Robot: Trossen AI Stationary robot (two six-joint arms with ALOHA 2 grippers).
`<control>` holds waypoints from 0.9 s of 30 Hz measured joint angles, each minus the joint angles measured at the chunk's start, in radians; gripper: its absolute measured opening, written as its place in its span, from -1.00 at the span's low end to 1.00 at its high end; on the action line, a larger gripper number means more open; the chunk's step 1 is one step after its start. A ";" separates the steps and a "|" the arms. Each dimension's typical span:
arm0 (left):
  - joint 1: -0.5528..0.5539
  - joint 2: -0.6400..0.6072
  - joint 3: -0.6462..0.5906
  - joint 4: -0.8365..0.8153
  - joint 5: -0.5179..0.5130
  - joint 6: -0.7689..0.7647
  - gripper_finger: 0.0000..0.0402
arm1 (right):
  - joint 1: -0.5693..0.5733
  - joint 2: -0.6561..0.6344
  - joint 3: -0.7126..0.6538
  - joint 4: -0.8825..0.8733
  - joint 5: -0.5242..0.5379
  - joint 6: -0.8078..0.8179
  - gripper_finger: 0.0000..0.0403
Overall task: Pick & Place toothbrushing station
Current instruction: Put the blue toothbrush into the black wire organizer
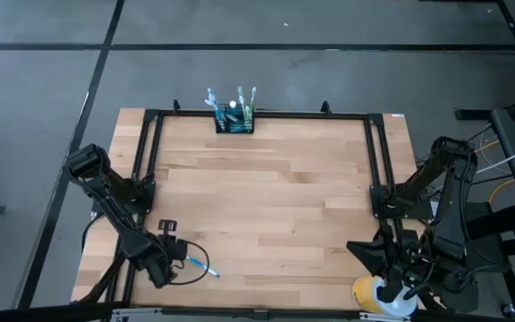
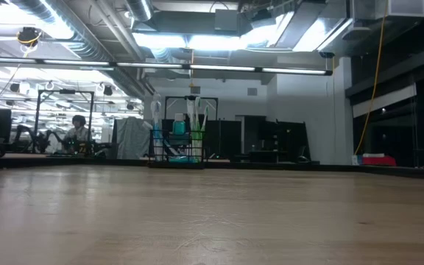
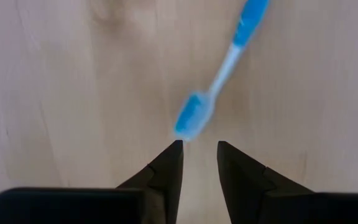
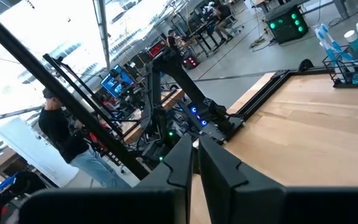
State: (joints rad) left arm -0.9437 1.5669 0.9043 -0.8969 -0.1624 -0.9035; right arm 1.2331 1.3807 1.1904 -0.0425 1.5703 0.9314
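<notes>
Meanwhile, black mesh caddy [image 1: 234, 122] at far edge of table [image 1: 266, 206], middle, upright, w/ brushes standing in it. Left gripper [image 3: 199, 149] at near-left corner, tips slightly parted, nothing held, just short of blue toothbrush [image 3: 219, 78] lying flat. Right gripper [image 4: 196, 146] at near-right, over yellow-white cup [image 1: 378, 295], fingers nearly closed, empty.

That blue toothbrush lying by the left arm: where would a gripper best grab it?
Probably across the thin handle, coming straight down. The blue toothbrush lies flat on the table, so only its narrow sides are free to pinch. The left gripper hangs open just off its wider end, which looks bulkier and harder to grip.
</notes>
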 joint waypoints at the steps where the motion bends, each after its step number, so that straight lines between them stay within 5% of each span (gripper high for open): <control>1: 0.010 0.000 0.000 0.007 -0.002 0.000 -0.54 | 0.000 0.000 0.000 0.001 0.000 0.000 -0.84; 27: 0.062 0.000 -0.036 0.071 0.019 -0.002 -0.72 | 0.002 -0.001 0.000 0.045 0.000 -0.057 -0.84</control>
State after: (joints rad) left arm -0.8814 1.5669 0.8681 -0.8260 -0.1430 -0.9054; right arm 1.2350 1.3800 1.1904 0.0025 1.5707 0.8741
